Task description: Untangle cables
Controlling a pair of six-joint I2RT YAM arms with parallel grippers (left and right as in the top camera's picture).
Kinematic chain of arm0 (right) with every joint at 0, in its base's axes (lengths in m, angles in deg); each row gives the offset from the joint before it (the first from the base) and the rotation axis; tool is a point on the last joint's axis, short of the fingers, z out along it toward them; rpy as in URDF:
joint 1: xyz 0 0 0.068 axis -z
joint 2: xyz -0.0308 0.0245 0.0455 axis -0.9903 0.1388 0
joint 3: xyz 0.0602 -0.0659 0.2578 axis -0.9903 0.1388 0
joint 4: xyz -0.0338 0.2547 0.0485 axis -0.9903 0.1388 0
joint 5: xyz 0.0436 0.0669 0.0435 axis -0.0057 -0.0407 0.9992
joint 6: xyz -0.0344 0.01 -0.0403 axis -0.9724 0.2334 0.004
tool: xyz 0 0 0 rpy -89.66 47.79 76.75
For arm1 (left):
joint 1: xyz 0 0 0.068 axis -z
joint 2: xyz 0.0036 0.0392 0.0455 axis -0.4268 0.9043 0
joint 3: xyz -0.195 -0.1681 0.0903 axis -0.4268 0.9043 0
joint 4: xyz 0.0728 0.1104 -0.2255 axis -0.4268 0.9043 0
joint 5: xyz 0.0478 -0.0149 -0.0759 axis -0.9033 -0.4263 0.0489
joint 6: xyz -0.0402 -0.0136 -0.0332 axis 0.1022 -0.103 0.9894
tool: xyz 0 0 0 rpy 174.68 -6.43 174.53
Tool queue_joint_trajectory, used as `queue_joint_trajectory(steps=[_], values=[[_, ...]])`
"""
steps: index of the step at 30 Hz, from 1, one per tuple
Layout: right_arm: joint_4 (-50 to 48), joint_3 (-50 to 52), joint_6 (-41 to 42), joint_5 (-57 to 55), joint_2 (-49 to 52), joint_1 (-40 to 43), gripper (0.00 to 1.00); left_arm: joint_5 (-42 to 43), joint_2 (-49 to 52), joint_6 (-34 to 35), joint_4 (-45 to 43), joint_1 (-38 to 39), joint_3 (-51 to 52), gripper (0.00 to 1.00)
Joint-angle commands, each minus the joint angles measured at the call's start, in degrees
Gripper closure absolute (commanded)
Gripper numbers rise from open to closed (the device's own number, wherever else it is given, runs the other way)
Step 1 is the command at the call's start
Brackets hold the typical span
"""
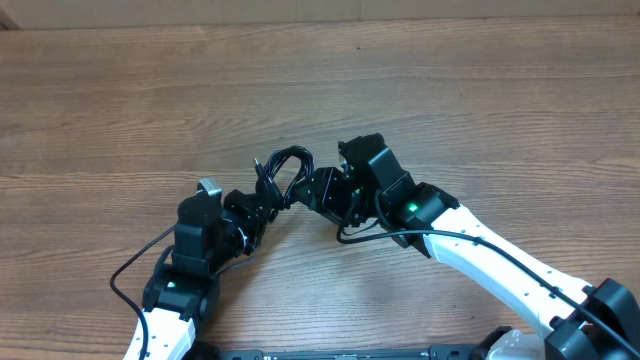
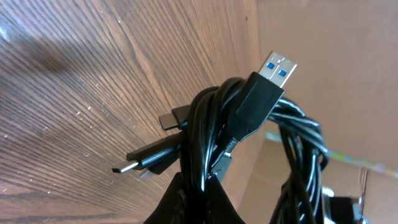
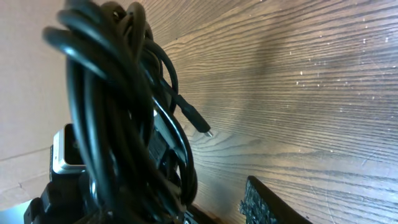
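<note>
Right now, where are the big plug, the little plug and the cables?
big plug [image 2: 278, 67]: left wrist view, on its metal tip with blue inside.
little plug [image 3: 196, 120]: right wrist view, on its dark body.
cables [image 1: 270, 178]: overhead view, on the bunched part.

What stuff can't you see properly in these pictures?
- Overhead: how many cables there are; the black clump is too small.
- Right wrist: whether the right jaws hold anything; the blurred cables, close to the lens, hide them.
- Left wrist: how the left jaws grip; dark on dark at the bottom edge.
- Left wrist: where the USB plug has its cord running; lost among the others.
</note>
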Motion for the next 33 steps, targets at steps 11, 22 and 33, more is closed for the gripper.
queue_joint_trajectory(steps=[11,22,33], values=[[-3.63,-1.46,-2.67,-0.61,0.17,-0.17,0.64,14.51,-0.13,-12.90,-0.85,1.75,-0.85,0.96],[-0.94,-1.46,-25.83,-1.92,0.17,-0.17,0.94,23.47,-0.13,-26.21,-9.29,1.73,-0.85,0.96],[13.84,-1.46,-35.08,-9.79,0.17,-0.17,0.96,20.46,-0.13,-28.04,-13.51,1.55,-0.85,0.96]])
